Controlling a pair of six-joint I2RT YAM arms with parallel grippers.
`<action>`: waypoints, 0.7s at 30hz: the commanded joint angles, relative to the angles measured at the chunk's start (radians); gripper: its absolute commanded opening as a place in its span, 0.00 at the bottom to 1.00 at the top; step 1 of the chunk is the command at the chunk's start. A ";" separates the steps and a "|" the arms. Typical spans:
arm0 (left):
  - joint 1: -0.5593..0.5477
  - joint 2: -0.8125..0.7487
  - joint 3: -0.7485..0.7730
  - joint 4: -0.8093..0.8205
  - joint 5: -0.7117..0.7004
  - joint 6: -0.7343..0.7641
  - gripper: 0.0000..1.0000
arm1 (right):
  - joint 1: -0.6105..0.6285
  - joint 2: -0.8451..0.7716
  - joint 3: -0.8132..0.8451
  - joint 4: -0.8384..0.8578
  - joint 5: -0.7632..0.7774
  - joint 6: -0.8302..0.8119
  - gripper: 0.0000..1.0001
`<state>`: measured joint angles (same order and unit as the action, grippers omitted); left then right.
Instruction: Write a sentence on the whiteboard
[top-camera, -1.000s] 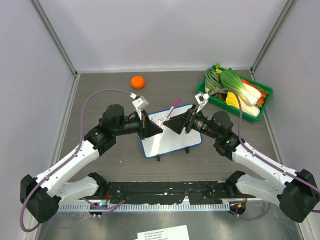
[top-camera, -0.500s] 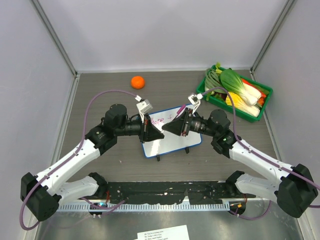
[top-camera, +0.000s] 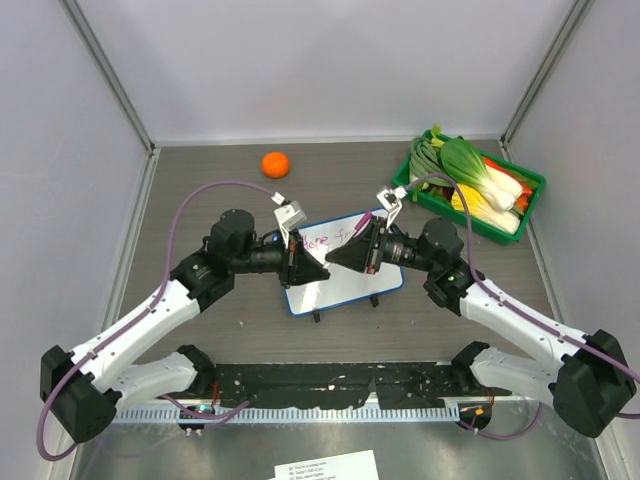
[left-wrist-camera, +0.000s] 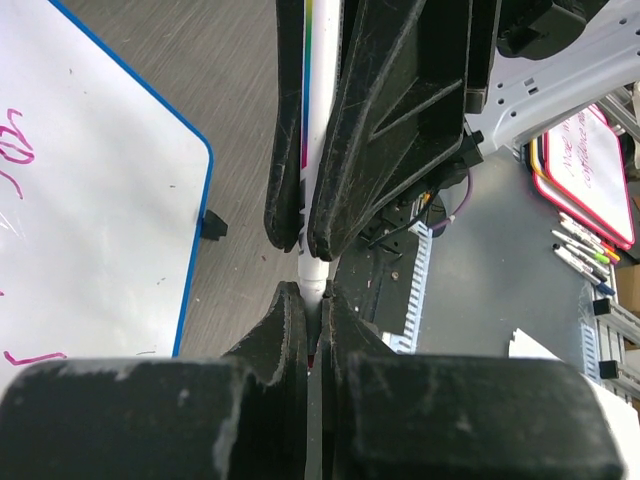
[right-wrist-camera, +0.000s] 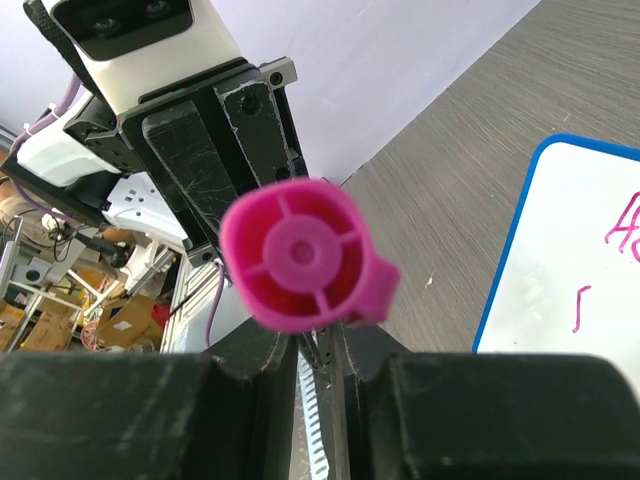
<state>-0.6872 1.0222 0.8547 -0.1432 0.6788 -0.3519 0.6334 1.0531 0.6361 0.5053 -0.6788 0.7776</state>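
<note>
Arms nose to nose above the whiteboard (top-camera: 345, 285), which lies mid-table bearing the first pink words of the sentence (top-camera: 316, 241), probably to pass or cap the marker (left-wrist-camera: 320, 100): left gripper (top-camera: 306, 262) pinched tight on its narrow end, right gripper (top-camera: 350, 252) clamped round its barrel
</note>
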 joint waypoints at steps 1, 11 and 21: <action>0.002 -0.045 0.014 -0.009 -0.065 0.018 0.00 | -0.009 -0.062 0.016 0.004 -0.047 -0.040 0.01; 0.000 -0.071 0.003 -0.027 -0.166 0.007 0.46 | -0.009 -0.105 0.001 -0.089 0.085 -0.100 0.01; 0.159 -0.208 -0.129 -0.093 -0.455 -0.156 0.99 | -0.009 -0.180 -0.062 -0.183 0.366 -0.192 0.01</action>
<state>-0.6270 0.8474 0.7700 -0.1814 0.3740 -0.4129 0.6262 0.9012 0.5953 0.3431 -0.4507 0.6441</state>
